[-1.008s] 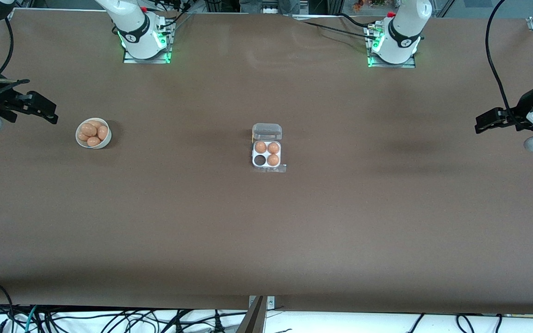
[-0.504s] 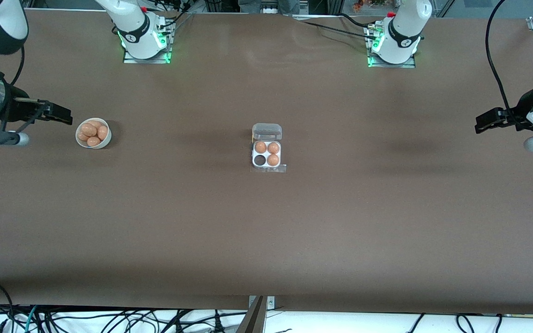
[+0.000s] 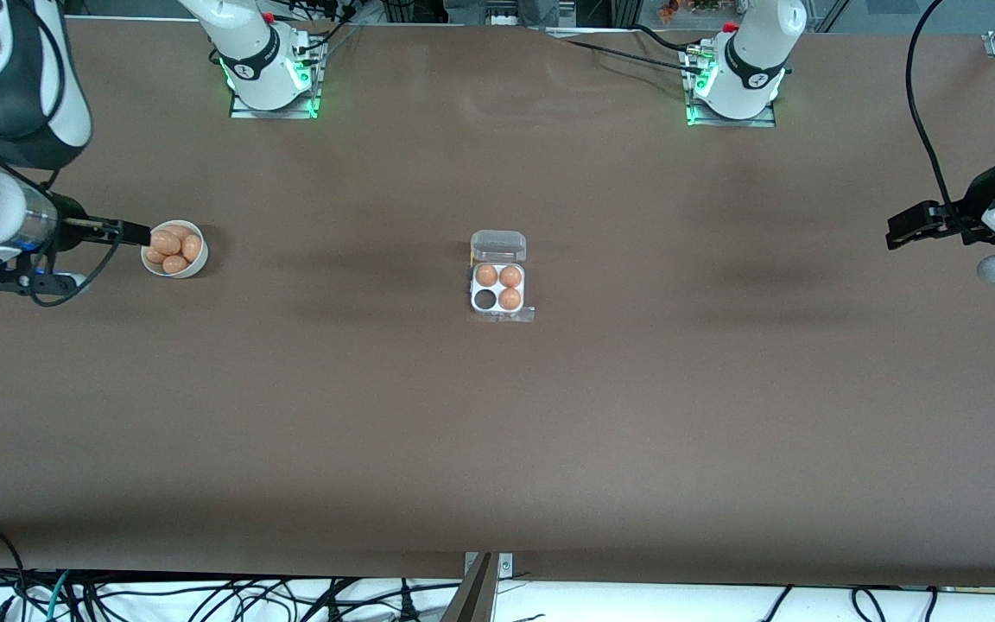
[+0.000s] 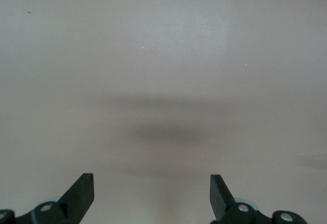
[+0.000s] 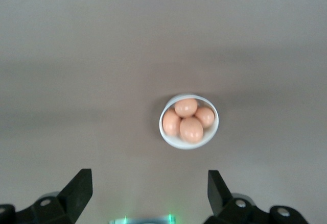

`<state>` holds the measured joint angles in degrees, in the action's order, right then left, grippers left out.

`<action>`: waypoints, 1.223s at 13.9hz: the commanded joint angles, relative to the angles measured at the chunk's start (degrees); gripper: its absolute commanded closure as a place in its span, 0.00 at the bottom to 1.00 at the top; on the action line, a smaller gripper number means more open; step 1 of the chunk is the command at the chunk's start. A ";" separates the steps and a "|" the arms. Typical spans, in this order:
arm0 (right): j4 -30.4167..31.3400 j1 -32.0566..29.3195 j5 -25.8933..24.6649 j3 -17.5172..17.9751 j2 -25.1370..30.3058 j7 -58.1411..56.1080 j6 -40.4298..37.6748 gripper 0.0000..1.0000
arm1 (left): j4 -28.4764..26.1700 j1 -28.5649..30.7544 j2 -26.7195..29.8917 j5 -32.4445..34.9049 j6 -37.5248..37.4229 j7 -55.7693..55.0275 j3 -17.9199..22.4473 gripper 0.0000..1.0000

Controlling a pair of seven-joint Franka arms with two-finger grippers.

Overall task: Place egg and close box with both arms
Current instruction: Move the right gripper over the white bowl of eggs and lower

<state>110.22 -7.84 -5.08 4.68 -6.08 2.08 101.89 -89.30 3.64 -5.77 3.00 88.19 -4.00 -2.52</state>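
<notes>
The box (image 3: 497, 312) lies at the table's middle with its clear lid (image 3: 498, 246) folded open. Three orange-brown eggs (image 3: 510, 277) fill its cells; one cell (image 3: 485, 299) is dark and empty. Several more eggs (image 3: 174, 246) (image 5: 191, 129) sit in a white bowl (image 3: 201, 260) (image 5: 180, 144) toward the right arm's end. My right gripper (image 3: 138, 233) (image 5: 149, 183) hangs open and empty high above the table, short of the bowl. My left gripper (image 3: 899, 231) (image 4: 152, 183) waits open over bare table at the left arm's end.
Both arm bases (image 3: 271, 78) (image 3: 735, 86) stand at the table's edge farthest from the front camera. Cables (image 3: 204, 596) lie along the nearest edge. Brown tabletop (image 3: 497, 432) stretches wide around the box.
The right arm has swung in from the table's end, bringing its gripper down toward the bowl. The left arm has not moved.
</notes>
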 commanded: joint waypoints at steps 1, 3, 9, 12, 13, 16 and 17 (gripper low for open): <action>15.16 -0.25 -0.72 -1.60 7.65 -2.85 11.89 0.00 | 1.76 -0.21 -0.64 -0.63 -0.65 0.31 0.06 0.00; 20.19 -0.25 -0.64 -4.32 8.54 -6.80 18.15 0.00 | 1.76 -0.21 -0.56 -0.72 -0.65 0.31 0.06 0.00; 27.06 -0.25 -0.64 -7.41 4.77 -11.83 30.46 0.00 | 1.76 -0.21 -0.56 -0.63 -0.65 0.31 0.06 0.00; 27.06 -0.25 -0.64 -9.25 1.00 -14.29 33.89 0.00 | 1.85 -0.30 -0.64 -0.63 -0.65 0.31 0.06 0.00; 27.06 -0.25 -0.64 -9.34 -0.32 -14.55 35.03 0.00 | 2.37 -0.30 -0.65 -0.63 -0.65 0.31 -0.03 0.00; 27.58 -0.25 -0.64 -9.52 -1.13 -14.56 35.40 0.00 | 2.29 -0.29 -0.65 -0.89 -0.65 0.31 -0.03 0.00; 28.28 -0.25 -0.64 -10.13 -1.04 -14.64 35.48 0.00 | 2.29 -0.21 -0.56 -0.89 -0.65 0.22 -0.03 0.00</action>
<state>137.18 -7.95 -5.24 -4.70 -7.97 -11.57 136.75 -88.69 3.61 -5.77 3.00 88.19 -4.00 -2.65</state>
